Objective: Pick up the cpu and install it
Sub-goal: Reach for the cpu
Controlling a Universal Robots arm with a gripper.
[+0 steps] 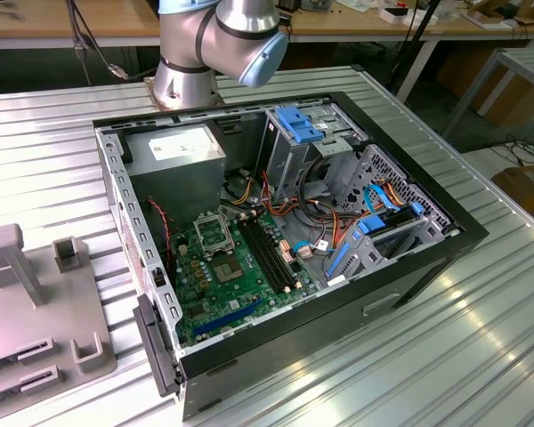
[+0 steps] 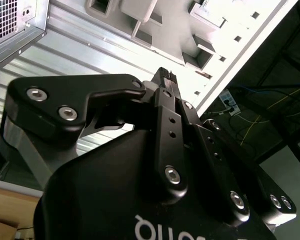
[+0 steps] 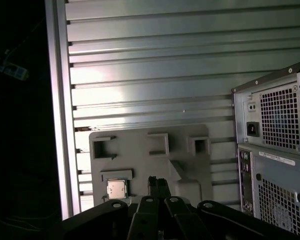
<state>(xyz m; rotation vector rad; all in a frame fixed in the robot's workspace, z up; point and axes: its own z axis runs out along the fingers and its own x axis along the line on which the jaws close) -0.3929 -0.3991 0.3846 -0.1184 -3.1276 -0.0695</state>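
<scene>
Hovering high above the ribbed metal surface (image 3: pixel 140 65), the gripper (image 3: pixel 159 181) is closed and empty. The cpu (image 3: pixel 116 188) lies well below it, slightly off its line, in a grey holder (image 3: pixel 155 165). Descending unaligned could knock the cpu askew.

An open computer case (image 1: pixel 427 267) lies on the ribbed metal table (image 1: pixel 481 356), beside a grey fixture tray (image 1: pixel 27 320).
</scene>
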